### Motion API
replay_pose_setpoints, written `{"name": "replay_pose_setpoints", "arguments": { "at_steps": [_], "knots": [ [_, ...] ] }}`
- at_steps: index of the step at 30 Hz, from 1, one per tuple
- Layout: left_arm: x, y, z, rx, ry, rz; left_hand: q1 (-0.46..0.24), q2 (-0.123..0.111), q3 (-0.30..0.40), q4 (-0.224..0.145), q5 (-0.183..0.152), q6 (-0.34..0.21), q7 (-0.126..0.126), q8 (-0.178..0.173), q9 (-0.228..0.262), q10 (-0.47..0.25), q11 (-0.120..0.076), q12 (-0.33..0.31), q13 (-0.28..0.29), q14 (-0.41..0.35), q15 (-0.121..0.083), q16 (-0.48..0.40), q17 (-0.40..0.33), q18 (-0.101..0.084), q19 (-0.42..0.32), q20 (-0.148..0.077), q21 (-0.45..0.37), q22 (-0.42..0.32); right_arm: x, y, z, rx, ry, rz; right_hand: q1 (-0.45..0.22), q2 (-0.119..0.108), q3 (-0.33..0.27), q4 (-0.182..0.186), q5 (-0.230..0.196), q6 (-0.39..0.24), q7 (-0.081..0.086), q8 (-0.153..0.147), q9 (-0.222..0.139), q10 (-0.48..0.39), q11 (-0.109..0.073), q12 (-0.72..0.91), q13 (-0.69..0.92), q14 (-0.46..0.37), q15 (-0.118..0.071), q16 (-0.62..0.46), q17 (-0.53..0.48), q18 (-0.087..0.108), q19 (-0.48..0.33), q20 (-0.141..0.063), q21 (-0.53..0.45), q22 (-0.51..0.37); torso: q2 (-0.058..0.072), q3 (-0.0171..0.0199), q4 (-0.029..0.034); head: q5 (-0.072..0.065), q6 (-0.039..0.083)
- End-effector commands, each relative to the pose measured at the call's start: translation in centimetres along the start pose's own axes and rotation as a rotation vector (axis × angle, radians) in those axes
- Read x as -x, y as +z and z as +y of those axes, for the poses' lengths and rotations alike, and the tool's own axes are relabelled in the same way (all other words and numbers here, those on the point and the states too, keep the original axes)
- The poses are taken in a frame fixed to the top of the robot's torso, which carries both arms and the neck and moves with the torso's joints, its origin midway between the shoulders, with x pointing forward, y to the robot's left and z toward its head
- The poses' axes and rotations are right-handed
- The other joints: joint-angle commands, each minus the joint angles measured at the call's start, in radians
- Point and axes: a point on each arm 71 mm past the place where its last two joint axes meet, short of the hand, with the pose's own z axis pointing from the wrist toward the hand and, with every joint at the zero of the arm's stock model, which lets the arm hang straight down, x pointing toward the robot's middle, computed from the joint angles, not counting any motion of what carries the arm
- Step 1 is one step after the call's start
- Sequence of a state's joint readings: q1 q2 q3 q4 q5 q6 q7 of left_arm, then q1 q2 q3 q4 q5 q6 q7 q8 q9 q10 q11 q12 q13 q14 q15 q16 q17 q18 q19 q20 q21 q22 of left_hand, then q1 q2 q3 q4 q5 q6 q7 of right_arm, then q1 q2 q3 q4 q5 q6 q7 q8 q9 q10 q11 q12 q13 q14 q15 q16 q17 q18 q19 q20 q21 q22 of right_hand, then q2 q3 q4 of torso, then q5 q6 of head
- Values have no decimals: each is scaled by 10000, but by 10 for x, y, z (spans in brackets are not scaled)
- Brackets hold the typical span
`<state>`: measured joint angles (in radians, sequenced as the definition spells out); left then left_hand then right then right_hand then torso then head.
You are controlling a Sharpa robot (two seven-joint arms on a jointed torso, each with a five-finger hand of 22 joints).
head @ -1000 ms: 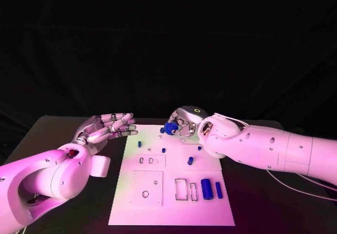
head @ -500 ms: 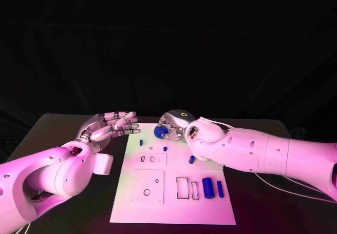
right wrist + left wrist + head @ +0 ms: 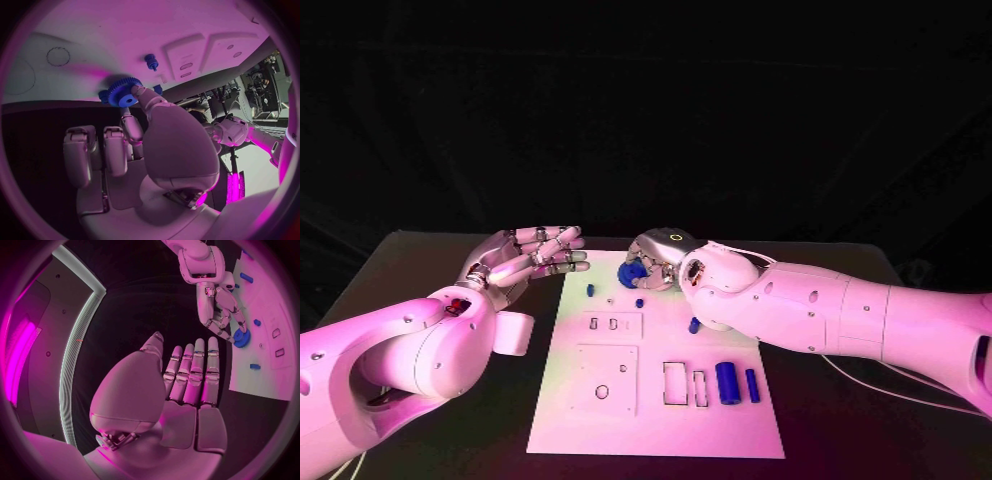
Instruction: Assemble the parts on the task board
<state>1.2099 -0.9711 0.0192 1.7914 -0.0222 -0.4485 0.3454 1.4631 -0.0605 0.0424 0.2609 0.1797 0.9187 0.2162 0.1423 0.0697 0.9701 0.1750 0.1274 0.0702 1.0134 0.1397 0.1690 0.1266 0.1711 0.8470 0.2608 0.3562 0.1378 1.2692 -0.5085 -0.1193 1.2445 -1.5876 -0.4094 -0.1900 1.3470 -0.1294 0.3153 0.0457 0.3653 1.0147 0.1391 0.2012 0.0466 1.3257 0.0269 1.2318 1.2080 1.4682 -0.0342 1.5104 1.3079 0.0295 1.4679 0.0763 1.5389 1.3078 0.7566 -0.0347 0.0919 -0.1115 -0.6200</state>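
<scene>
A blue gear [image 3: 122, 93] is pinched by the right hand [image 3: 664, 262] over the task board's [image 3: 733, 420] far edge, apparently clear of it; the left hand [image 3: 524, 258] is held empty, fingers spread, just left.

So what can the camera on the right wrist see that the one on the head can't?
The right wrist view alone shows the teeth and centre hole of the blue gear in the right hand. The head view alone shows the left hand, fingers apart and holding nothing, and the blue cylinders lower on the task board. Both show the right hand holding that gear over the board.
</scene>
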Motion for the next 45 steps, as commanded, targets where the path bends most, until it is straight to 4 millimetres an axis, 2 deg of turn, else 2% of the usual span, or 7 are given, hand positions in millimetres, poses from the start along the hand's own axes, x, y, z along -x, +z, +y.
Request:
{"name": "replay_pose_setpoints", "arguments": {
  "at_steps": [1,12,21,28,34,40,45],
  "knots": [
    [-3,0,-1,-78,-32,210,75,-1,-42,22,-47,5,39,-44,-11,24,32,-43,-14,23,10,-66,8,129,66,11,57,3,-4,0,-1,-146,-275,415,-144,-50,66,27,-119,346,-218,-84,1071,-29,59,-114,-79,754,-14,40,1363,-180,708,-22,18,2247,2,3,11,-16,-4],
    [-2,0,-1,-64,-25,194,78,-1,-44,22,-48,3,41,-48,-11,22,33,-49,-15,24,10,-70,10,129,65,11,57,3,-6,2,-4,-262,-311,525,-754,-515,-610,404,-790,-1254,281,-1036,668,-534,525,-517,-474,762,383,76,1449,-135,573,312,-119,2100,2,-2,1,-32,-4],
    [-1,-1,-2,-53,-13,160,78,-1,-44,22,-48,3,41,-48,-11,22,33,-49,-15,24,10,-70,10,129,65,11,57,3,-9,1,-5,-255,-156,933,-1011,-336,-1375,968,-422,-822,207,-847,700,-377,487,-184,-185,802,381,174,1653,-156,646,378,-57,2191,0,-3,10,-37,-21],
    [-1,-1,-2,-55,-6,144,80,-1,-47,22,-49,-1,44,-55,-12,18,36,-58,-16,24,12,-76,12,128,63,11,57,1,-8,-1,-9,-385,-15,922,-1233,-164,-1506,1274,1,-651,155,-799,695,-320,441,-76,-87,810,343,193,1695,-161,662,342,-44,2214,0,-3,6,-29,-4],
    [1,-1,-2,-48,2,124,80,-1,-47,22,-49,-1,44,-55,-12,18,36,-58,-16,24,12,-76,12,128,63,11,57,1,7,-14,-17,-230,774,-572,-1035,-65,-1397,1240,315,-612,136,-818,668,-184,412,108,95,815,314,204,1718,-177,706,313,-4,2265,-12,9,12,-58,26],
    [5,0,-1,-49,37,32,80,-1,-47,22,-49,-1,44,-55,-12,18,36,-58,-16,24,12,-76,12,128,63,11,57,1,29,-36,-39,-440,1728,-1253,-936,-158,-1408,1185,193,-709,167,-896,623,-200,436,102,88,807,327,191,1692,-168,682,313,-30,2240,-39,16,-58,-103,75],
    [5,0,-1,-35,33,41,83,-1,-50,22,-50,-4,45,-61,-13,14,38,-66,-17,24,13,-83,13,127,60,12,57,-1,44,-67,-75,-855,2573,-638,-662,-188,-1407,1048,-94,-623,165,-900,606,-259,439,41,28,791,336,163,1639,-143,613,325,-104,2167,-100,38,-138,-239,78]
  ]
}}
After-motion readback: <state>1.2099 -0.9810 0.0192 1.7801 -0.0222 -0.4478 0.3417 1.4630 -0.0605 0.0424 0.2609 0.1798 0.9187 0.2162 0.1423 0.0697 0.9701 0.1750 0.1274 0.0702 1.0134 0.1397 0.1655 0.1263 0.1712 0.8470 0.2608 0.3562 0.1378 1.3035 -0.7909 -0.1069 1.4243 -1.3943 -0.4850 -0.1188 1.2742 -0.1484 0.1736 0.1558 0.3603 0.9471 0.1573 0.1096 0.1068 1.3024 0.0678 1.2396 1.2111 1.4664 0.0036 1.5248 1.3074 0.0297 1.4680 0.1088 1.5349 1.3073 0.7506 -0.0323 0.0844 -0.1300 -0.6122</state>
